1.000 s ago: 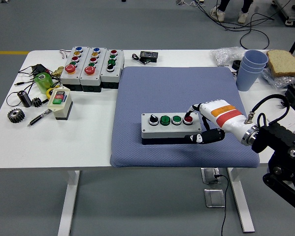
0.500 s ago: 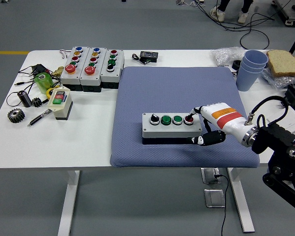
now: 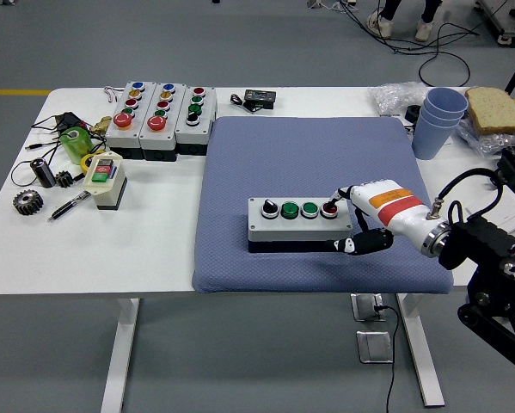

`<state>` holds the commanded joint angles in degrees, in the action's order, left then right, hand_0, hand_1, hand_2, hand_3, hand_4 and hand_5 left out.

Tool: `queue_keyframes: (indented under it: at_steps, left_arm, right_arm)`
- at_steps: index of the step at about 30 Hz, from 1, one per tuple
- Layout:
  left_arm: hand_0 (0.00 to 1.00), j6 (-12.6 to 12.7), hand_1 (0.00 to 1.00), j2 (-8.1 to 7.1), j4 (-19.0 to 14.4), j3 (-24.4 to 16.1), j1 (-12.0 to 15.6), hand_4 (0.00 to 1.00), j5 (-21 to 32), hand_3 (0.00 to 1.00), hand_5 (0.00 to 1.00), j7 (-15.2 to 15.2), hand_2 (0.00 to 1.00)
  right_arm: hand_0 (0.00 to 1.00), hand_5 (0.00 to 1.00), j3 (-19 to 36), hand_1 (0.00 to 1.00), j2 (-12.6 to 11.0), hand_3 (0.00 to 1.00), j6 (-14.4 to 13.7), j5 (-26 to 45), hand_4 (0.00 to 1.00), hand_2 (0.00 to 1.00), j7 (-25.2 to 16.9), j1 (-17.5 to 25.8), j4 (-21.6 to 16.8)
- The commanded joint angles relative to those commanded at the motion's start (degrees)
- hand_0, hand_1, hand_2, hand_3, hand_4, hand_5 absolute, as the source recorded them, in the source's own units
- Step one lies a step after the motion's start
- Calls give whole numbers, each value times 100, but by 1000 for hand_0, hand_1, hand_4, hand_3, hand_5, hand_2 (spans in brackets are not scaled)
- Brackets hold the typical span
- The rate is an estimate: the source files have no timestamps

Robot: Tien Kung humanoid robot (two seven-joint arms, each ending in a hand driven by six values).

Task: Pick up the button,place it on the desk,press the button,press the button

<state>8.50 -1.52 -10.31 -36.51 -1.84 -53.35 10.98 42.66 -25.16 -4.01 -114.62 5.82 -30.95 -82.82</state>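
Observation:
A grey button box lies on the blue mat. Its top carries a black selector knob, two green buttons and a red button at the right end. My right hand, white with an orange and red band, reaches in from the right around the box's right end. One black fingertip rests on the red button. The thumb lies along the box's front side. The hand lifts nothing. My left arm does not show.
Three more button boxes stand at the back left, with a small switch box, gears, a pen and cables near them. Blue cups, bread and plastic bags sit at the back right.
Since a second ago my right hand and the button box have shifted slightly to the right, the fingertip staying at the red button. Almost nothing has moved in the last half second.

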Motion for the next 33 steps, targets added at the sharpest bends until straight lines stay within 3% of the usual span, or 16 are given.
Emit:
queue_keyframes:
  at_steps: [16, 33]
  left_arm:
    - [647, -7, 704, 6, 0, 12, 1, 387, 8, 644, 733, 1, 727]
    - [647, -15, 704, 12, 0, -18, 3, 388, -11, 644, 731, 8, 726]
  right_arm:
    - [62, 555, -33, 2, 333, 645, 22, -57, 885, 191, 86, -140, 37]
    - [60, 556, -238, 2, 411, 635, 246, 77, 883, 189, 120, -146, 276]
